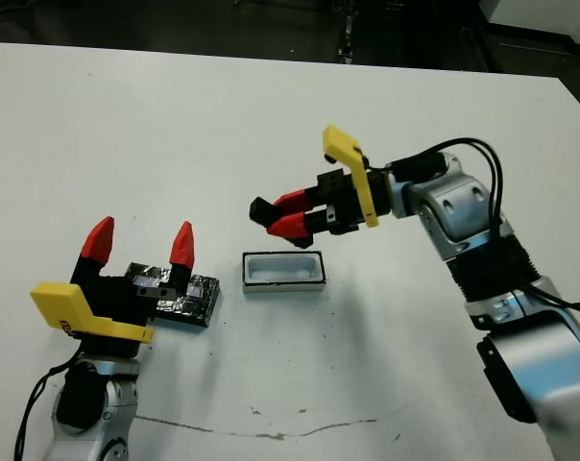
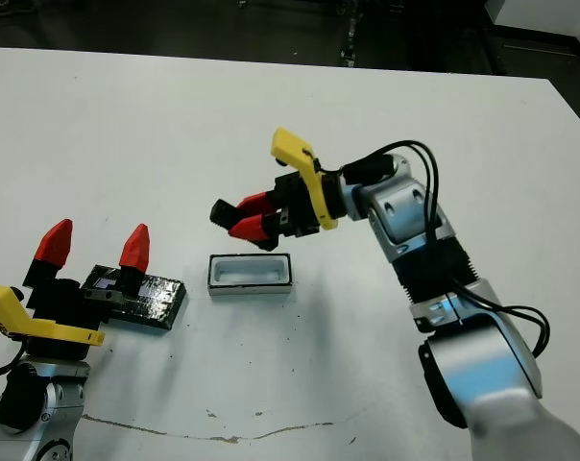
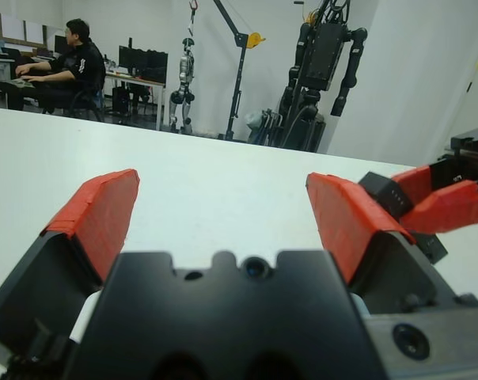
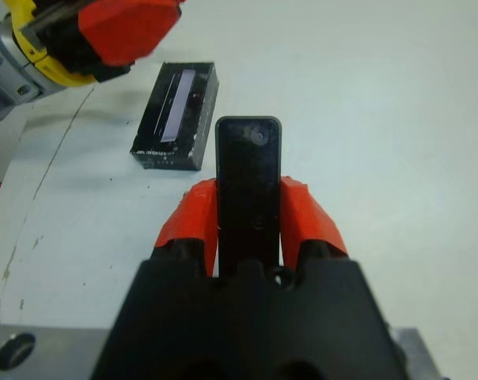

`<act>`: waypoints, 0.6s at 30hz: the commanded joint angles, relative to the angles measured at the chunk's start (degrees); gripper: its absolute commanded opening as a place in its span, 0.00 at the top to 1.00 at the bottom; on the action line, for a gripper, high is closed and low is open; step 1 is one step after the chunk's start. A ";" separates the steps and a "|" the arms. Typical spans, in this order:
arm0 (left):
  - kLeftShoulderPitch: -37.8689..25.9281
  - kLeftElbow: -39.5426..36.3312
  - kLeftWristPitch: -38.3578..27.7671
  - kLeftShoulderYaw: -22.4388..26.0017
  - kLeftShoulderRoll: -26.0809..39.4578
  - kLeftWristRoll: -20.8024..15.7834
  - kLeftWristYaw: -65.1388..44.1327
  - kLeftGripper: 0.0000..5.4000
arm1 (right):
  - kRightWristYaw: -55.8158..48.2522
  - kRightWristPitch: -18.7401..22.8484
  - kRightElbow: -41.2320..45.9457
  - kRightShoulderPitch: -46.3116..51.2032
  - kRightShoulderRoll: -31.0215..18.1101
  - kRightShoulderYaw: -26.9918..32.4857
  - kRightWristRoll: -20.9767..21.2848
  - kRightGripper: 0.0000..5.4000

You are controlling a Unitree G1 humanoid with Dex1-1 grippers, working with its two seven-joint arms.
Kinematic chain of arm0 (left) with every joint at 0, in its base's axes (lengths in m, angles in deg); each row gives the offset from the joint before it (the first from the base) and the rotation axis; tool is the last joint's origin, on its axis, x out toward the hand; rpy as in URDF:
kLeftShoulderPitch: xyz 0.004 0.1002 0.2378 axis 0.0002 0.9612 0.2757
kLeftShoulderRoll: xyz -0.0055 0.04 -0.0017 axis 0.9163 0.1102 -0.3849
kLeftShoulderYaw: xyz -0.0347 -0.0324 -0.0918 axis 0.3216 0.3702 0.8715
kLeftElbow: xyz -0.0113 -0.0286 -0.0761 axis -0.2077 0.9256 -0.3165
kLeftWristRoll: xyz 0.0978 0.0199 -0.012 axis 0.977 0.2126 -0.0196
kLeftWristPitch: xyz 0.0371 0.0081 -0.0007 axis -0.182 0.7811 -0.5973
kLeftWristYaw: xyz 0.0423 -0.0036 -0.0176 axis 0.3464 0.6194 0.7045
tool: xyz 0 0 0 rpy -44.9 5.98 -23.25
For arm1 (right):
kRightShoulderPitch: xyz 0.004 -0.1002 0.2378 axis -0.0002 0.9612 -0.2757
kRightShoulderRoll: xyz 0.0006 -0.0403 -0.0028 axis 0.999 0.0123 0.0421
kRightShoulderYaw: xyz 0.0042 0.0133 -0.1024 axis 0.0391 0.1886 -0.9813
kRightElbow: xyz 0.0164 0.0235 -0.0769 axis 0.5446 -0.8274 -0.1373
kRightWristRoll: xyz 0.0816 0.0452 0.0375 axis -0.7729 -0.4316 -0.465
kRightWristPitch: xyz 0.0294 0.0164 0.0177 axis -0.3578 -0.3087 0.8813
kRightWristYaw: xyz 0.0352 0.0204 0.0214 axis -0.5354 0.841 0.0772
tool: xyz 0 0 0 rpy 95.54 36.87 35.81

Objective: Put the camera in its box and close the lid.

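Right claw [image 1: 278, 215]: centre of frame, raised off the table, clamped on the camera [image 4: 248, 186]; red fingers [image 4: 193, 212] press both long edges, slab end sticking out past the tips.
Camera: black, held in air just above and slightly behind the box [image 1: 283, 271]; apart from it, not inside.
Box: centre of frame on the table [image 1: 175, 125], white lining up, nothing in it; pale sides, thin dark edges.
Lid [image 1: 186, 297]: lower left of frame, flat on table, just beside the box on its left with a narrow gap; crinkly black face, pale strip visible in right wrist view [image 4: 180, 103].
Left claw [image 1: 140, 243]: lower left of frame, fingers spread wide and empty, tips pointing up-frame; sits over the near part of the lid, contact not clear.
Left wrist view: both red pads [image 3: 100, 214] wide apart, bare table between; right claw at right edge.
Background: person [image 3: 61, 70] seated at a desk, upper left of left wrist view; dark machines upper centre.
Table: white, thin scuff line along lower frame.
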 commanded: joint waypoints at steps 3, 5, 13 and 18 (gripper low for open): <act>0.81 0.68 -0.15 0.23 -0.10 -0.45 -0.18 0.00 | -0.77 0.19 1.83 2.77 -0.54 -2.51 0.12 0.69; 0.88 0.52 0.05 0.20 0.01 -0.27 -0.05 0.00 | -0.50 0.08 2.65 3.73 -0.73 -3.12 0.27 0.69; 0.88 0.48 -0.05 0.13 -0.11 -0.05 0.13 0.00 | -0.17 -0.64 4.29 4.78 -1.60 -4.60 1.45 0.69; 0.84 0.54 -0.20 0.08 -0.16 0.10 0.16 0.00 | 0.02 0.12 4.40 4.60 -1.93 -5.22 1.94 0.69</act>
